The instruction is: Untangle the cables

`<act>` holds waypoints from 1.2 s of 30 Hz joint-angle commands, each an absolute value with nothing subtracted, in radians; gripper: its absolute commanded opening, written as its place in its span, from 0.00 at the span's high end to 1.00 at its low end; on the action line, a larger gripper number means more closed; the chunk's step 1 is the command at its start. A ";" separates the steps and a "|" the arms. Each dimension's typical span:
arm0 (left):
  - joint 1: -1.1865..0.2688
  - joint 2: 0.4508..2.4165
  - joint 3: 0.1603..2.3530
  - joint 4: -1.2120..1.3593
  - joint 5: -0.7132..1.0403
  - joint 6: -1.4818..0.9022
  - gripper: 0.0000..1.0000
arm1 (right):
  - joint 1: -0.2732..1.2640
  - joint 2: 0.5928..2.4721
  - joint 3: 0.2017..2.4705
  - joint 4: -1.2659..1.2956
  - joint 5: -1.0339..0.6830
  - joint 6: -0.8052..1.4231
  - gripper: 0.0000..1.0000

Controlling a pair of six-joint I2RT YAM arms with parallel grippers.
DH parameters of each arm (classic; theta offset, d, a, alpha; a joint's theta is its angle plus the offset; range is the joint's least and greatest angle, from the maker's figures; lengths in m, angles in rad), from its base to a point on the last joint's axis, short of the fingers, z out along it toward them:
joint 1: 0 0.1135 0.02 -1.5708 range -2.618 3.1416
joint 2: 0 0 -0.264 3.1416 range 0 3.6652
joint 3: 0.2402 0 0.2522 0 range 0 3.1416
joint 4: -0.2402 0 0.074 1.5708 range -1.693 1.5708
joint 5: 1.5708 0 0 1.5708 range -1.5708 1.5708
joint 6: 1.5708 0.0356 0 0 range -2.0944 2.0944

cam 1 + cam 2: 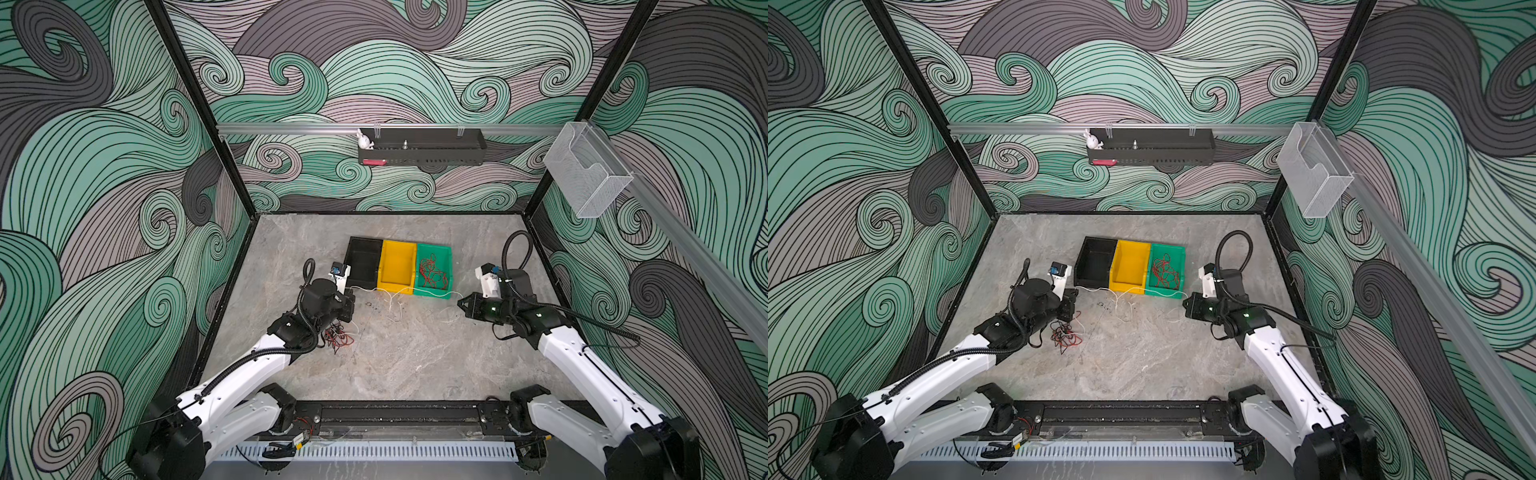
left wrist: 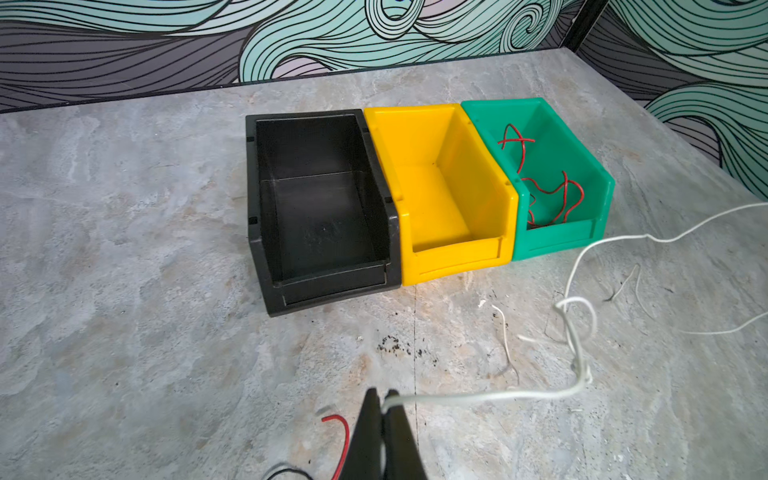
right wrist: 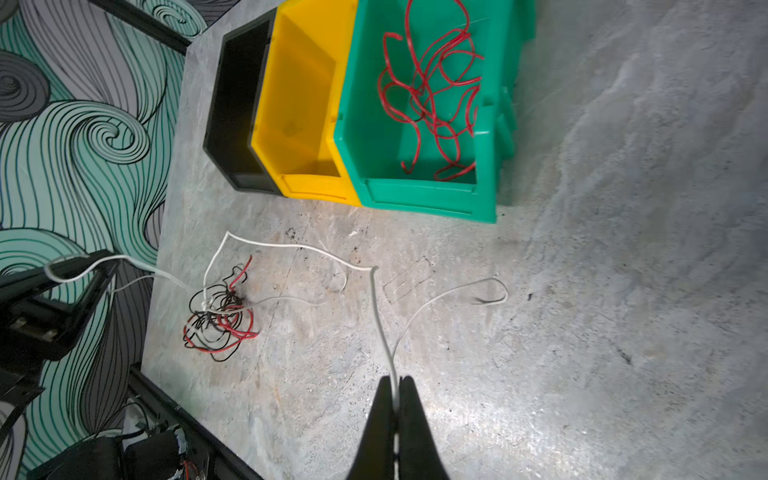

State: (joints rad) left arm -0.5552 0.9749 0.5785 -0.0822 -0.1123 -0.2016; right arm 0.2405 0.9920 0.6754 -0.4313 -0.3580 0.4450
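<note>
Two claws: both are clenched, the left gripper (image 2: 384,401) on one stretch of thin white cable (image 2: 490,397) and the right gripper (image 3: 397,380) on another stretch; whether one wire or two is held cannot be told.
Tangle left over: a knotted heap of thin red, black and white cables (image 3: 220,320) is seen on the grey stone-look tabletop (image 3: 623,291), well in front of the green plastic bin (image 3: 424,197) and off toward the left arm's side. It is judged unsorted.
White cable: it is strung between the claws, just in front of the green plastic bin, with a small twisted loop midway. One white strand is seen running into the heap.
Done so far: a loose bundle of red cables (image 3: 428,95) lies inside the green plastic bin.
Unfilled bins: the yellow plastic bin (image 2: 457,257), touching the green plastic bin, and the black plastic bin (image 2: 324,286), one place further along, are seen to hold nothing.
Progress: some red is judged sorted, white is in hand, and black is not yet begun.
</note>
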 commanded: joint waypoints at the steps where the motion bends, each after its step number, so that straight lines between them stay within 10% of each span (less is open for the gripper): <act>1: -0.534 0.940 0.563 -0.133 -0.141 -0.232 1.00 | 0.196 0.972 0.657 -0.444 -0.341 0.438 0.95; 22: -0.468 0.805 0.519 -0.162 -0.206 -0.302 1.00 | 0.044 0.986 0.612 -0.401 -0.399 0.486 0.96; 36: -0.469 0.889 0.532 -0.110 0.007 -0.316 1.00 | 0.269 1.080 0.653 -0.331 -0.433 0.514 0.95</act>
State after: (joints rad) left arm -0.4732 0.8757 0.5114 -0.1299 -0.0437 -0.2985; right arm 0.2363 1.0679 0.6266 -0.3542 -0.4274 0.5041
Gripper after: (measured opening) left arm 0.048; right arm 0.054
